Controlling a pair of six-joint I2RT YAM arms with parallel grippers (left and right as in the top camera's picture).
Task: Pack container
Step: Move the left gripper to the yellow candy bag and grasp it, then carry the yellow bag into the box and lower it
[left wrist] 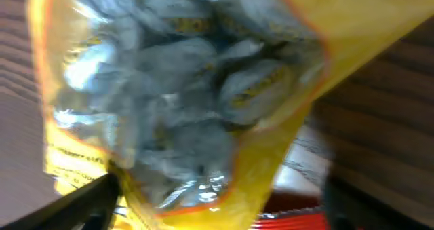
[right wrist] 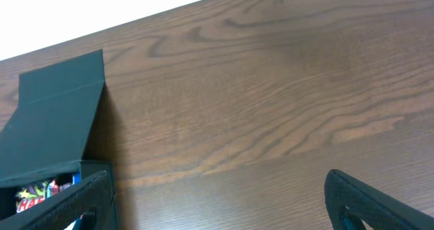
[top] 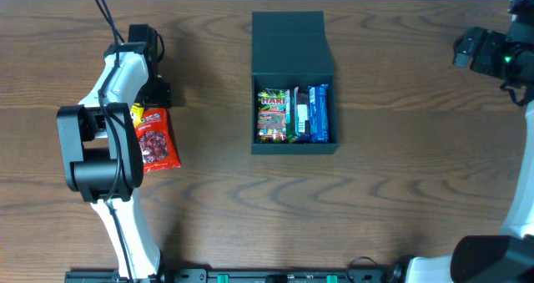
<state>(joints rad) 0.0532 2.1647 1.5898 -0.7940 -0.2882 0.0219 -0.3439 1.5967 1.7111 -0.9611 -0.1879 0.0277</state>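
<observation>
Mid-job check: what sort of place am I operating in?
Likely a lab tabletop packing station: plain brown wood-grain table, dark teal square cardboard box holding colourful snack packets, white robot arm at one side.

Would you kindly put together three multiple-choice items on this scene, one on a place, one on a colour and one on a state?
1. Relative to the container, where does the yellow and red snack packet lie?
A. inside it
B. on the table, to its left
C. on top of its flap

2. What colour is the container?
A. dark teal-black
B. white
C. bright red

3. How does the container's lid stand?
A. shut
B. torn off and lying apart
C. open, folded back

Answers:
1 B: the overhead view shows the packet on the wood, well apart from the container.
2 A: its walls and lid are dark teal-black in both views that show it.
3 C: the flap lies back and the packets inside are on show.
</observation>
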